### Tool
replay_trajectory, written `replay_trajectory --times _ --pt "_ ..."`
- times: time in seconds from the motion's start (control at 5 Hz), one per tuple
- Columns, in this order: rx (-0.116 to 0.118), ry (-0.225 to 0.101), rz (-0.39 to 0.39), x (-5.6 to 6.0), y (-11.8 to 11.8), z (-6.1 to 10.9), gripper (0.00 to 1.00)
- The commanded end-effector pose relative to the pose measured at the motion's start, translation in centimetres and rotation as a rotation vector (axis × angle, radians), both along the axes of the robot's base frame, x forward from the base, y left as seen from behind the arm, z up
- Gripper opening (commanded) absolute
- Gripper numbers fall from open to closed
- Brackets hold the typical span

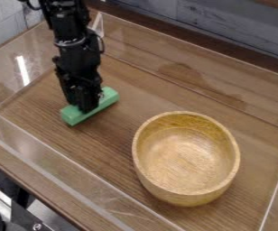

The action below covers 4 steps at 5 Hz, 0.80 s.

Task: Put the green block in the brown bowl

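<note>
The green block (pixel 95 108) lies on the wooden table at the left, its long side running diagonally. My black gripper (pixel 81 99) points straight down onto it, and its fingers are shut on the green block's middle. The block still rests on the table surface. The brown bowl (pixel 186 157) stands upright and holds nothing, to the lower right of the block, about a bowl's width away from the gripper.
Clear plastic walls (pixel 21 63) surround the table on the left, back and front. The table's front edge (pixel 57 185) runs diagonally at the lower left. A grey wall stands behind.
</note>
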<state>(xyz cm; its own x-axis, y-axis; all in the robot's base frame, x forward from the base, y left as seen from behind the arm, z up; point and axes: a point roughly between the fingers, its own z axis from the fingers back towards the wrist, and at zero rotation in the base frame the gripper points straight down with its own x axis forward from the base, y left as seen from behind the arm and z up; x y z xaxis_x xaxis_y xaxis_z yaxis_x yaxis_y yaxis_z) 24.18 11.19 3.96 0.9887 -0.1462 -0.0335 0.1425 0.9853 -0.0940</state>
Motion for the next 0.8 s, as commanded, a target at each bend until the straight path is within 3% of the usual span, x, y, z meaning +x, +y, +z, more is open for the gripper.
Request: replay_trajectory --times 0.0,0.6 --pt "0.026 -0.055 -0.002 1.3 0.4 1.7 1.00" --pt "0.009 -0.053 0.008 1.5 0.8 -0.4 1.00"
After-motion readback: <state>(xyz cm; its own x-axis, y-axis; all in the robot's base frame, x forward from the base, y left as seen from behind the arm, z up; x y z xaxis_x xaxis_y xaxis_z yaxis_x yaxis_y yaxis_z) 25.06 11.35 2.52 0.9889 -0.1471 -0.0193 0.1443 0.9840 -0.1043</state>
